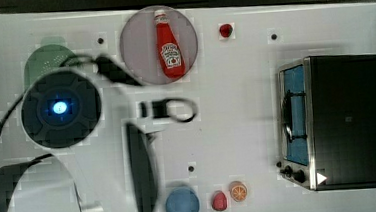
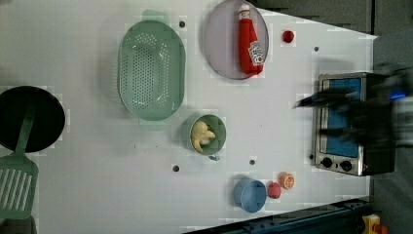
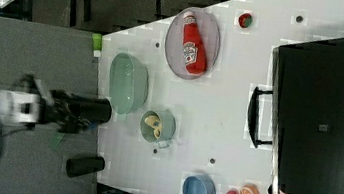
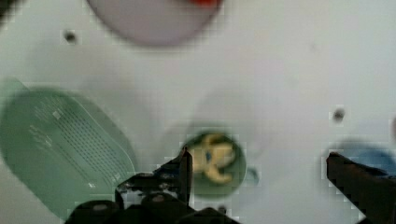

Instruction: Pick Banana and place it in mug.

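Beside the mug (image 2: 205,135): colander (image 2: 151,71), blue bowl (image 2: 250,195).

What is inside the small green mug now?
The peeled yellow banana lies inside the mug, filling much of it. The mug's bottom beneath the banana is covered and cannot be seen.

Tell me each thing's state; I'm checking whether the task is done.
Banana: inside the mug.
Mug: upright, holding the banana.
Gripper: open, empty, above the mug.
Ketchup bottle: lying on the plate.
Colander: upright, empty.
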You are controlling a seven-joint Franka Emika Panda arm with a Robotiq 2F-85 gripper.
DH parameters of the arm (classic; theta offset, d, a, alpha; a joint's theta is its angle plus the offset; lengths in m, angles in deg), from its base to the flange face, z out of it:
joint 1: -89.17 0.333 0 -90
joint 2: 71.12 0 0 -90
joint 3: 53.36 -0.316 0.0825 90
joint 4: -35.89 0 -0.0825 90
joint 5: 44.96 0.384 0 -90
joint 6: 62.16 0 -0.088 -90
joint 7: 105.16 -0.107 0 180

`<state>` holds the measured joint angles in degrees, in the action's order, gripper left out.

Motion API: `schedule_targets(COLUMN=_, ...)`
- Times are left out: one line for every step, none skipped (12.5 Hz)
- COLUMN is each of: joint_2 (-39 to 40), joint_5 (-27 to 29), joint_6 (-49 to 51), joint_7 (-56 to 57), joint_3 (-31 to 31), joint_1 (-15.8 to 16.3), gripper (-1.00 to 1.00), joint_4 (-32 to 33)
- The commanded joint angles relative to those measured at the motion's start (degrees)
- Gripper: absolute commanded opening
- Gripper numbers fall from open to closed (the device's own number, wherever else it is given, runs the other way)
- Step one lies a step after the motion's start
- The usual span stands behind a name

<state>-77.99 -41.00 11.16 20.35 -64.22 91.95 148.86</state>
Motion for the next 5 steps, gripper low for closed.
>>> schedule_targets(joint_2=-2.9, joint_5=-5.2, joint_6=10.9, joint_7=11.4, joint_3=8.2, joint_1=-2.5, gripper=1.00, joint_4=-6.1)
schedule_targets(joint_2=-3.3, joint_5=-6.3, joint_6=12.9, joint_7=12.3, joint_3=10.1, joint_1=-2.6, gripper=1.00, joint_4=-7.9)
schedule_targets(joint_2=-3.4, joint_5=-6.3, joint_6=13.2, joint_7=12.3, joint_3=12.2, joint_1=-2.6, gripper=1.00, joint_4=-9.1)
schedule_targets(joint_2=-3.5, joint_5=-6.2, joint_6=13.6, joint_7=12.3, joint_3=13.7, joint_1=-2.6, gripper=1.00, joint_4=-9.6)
schedule_targets(joint_2=-3.5, joint_5=-6.2, joint_6=14.1, joint_7=12.3, joint_3=14.6, joint_1=-2.6, gripper=1.00, joint_4=-9.6)
